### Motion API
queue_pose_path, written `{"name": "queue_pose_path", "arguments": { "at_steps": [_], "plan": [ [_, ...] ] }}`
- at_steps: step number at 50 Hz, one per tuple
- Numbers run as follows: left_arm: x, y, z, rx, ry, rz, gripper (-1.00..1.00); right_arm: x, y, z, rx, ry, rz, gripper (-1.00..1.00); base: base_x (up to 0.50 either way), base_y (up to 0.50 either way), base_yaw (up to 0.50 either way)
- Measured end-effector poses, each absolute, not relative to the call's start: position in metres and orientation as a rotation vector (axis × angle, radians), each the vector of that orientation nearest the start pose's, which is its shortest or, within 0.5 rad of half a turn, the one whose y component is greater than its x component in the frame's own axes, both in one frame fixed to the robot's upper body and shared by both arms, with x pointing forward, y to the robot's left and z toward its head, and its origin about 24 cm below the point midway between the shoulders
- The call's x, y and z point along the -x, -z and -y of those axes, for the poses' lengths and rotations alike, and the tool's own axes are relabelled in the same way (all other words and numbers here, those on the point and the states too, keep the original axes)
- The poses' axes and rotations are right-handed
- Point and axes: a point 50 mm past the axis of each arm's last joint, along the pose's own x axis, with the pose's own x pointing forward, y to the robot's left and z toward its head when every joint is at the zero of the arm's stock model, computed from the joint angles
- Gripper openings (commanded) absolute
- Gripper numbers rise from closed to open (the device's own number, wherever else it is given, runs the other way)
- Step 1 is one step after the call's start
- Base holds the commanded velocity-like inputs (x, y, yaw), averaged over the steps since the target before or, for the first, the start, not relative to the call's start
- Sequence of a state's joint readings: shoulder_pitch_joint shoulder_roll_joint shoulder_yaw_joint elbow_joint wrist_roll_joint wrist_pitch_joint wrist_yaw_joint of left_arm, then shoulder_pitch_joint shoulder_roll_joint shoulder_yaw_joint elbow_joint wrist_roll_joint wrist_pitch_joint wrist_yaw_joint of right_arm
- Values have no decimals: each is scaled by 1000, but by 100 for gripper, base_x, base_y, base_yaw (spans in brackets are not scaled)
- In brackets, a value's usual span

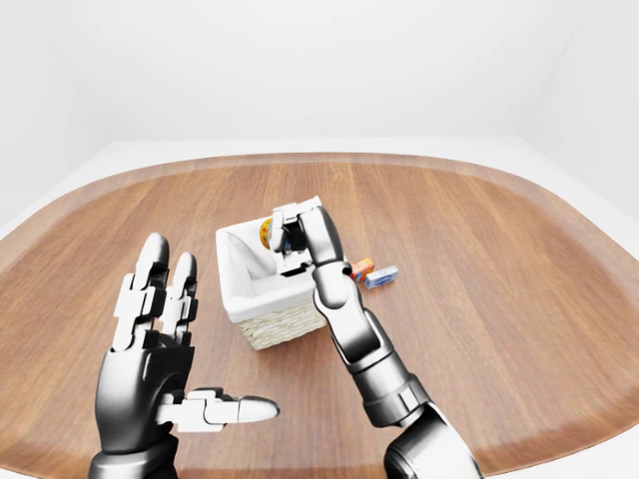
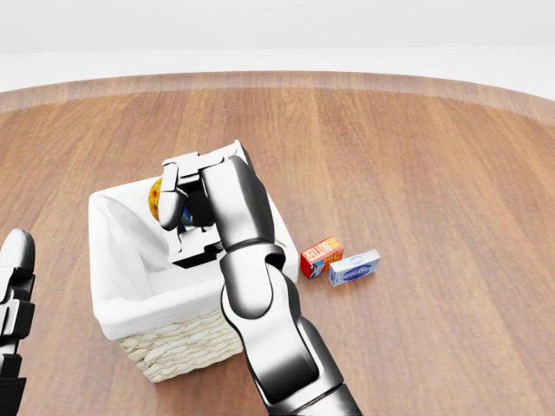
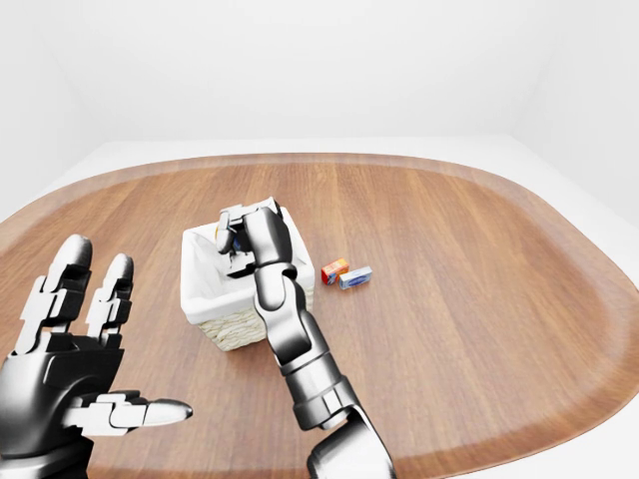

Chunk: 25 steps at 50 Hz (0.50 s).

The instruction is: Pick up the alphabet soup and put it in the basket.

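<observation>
Left-eye view: the right hand [image 1: 290, 238] reaches over the basket [image 1: 240, 299] at the middle of the wooden table [image 1: 479, 299], its fingers curled round the soup [image 1: 266, 233], of which only a yellow-orange sliver shows at the hand's left edge. The left hand [image 1: 150, 349] is raised at lower left, fingers spread and thumb out, holding nothing and well apart from the basket. 2 small boxes lie on the table just right of the basket.

Head view: the closest look. The right hand's fingers [image 2: 170, 198] wrap over the can, which hangs above the basket's white-lined interior near its upper wall in this view, not yet resting on the bottom as far as I can tell. The red box [image 2: 322, 256] and blue box [image 2: 354, 267] touch each other and sit just beside the basket's right corner. Only the edge of the left hand shows at lower left.

Right-eye view: the same layout; the can is almost wholly hidden behind the right hand here.

My reading: the step in hand is the release. To do it well, keep the can over the middle of the lining, away from the rim, lower it until close to the bottom, then part the fingers evenly so it does not tip, and lift the wrist straight up clear of the basket wall.
</observation>
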<state>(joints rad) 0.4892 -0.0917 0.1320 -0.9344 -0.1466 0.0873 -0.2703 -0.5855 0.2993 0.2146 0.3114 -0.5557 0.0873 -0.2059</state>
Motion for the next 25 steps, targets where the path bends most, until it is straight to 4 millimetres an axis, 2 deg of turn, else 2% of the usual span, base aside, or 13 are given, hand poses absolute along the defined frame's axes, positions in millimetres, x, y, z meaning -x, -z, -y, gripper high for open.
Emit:
{"name": "queue_pose_path", "arguments": {
  "at_steps": [25],
  "plan": [
    [-137, -157, -179, 25, 22, 410, 100, -335, -126, -25, 414, -164, 220, -100, 0, 0, 0]
  ]
}}
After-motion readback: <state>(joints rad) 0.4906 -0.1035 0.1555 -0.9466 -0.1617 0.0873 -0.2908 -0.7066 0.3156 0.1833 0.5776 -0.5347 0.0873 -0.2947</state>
